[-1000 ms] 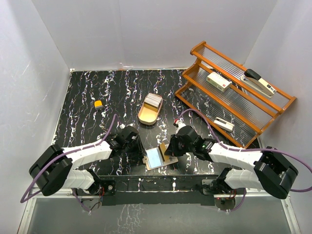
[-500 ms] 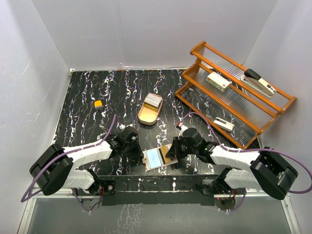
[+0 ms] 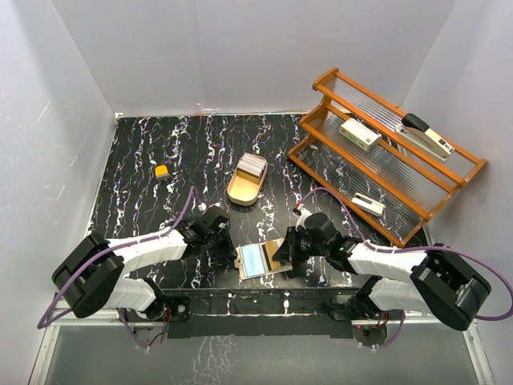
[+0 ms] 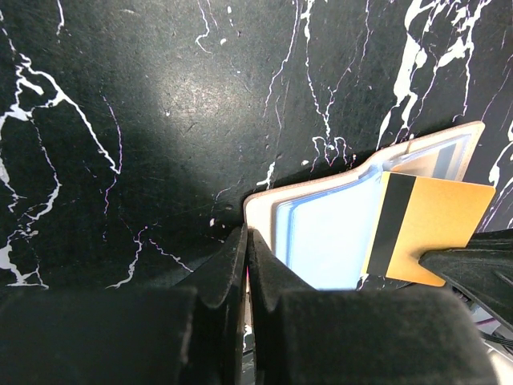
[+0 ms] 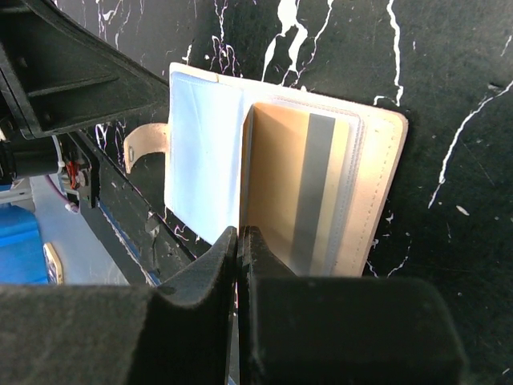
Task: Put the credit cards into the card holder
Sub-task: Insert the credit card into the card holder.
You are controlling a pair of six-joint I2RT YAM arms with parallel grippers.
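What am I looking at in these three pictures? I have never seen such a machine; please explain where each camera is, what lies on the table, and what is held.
This is a robot: two arms fixed at the near edge of a dark table. The wide picture looks down from above and behind them. The other two come from a camera on each wrist, showing its own claw. On the table lie a gold oval tray holding pale cards, a small orange thing, and a wooden rack. Close to the arms, a tan card holder lies open. The left claw is shut and seems to pinch its edge. The right claw is shut on a gold card with a dark stripe, its far end seemingly in a clear sleeve.
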